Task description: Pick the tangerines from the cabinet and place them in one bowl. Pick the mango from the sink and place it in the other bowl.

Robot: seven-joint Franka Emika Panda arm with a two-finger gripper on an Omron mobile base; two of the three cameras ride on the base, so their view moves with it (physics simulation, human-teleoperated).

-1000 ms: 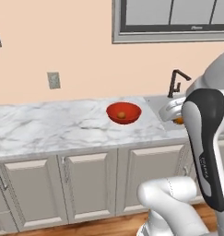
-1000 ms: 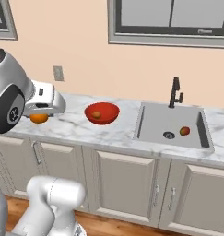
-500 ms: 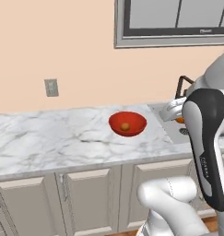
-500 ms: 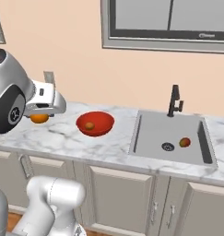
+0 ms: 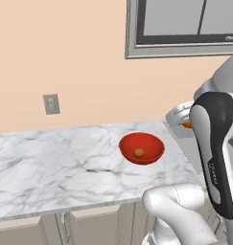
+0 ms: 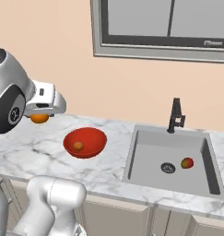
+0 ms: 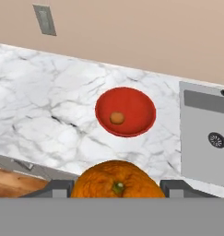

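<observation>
A second tangerine [image 7: 116, 180] is gripped in the claw [image 7: 116, 188], held in front of the counter [image 5: 51, 162] short of the red bowl [image 7: 145, 120], where one tangerine [image 7: 116, 118] already lies. A forward carry and release over that bowl seem called for. The mango [image 6: 187, 162] waits in the sink [image 6: 145, 161].

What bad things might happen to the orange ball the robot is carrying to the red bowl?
1. The tangerine is pinched between the fingers high up in front of the counter, short of the red bowl. Let go here, it would likely fall to the floor.
2. Another tangerine already sits in the bowl; a hard drop could bounce off it.
3. The sink lies just beside the bowl, so a stray roll may end there with the mango.
</observation>
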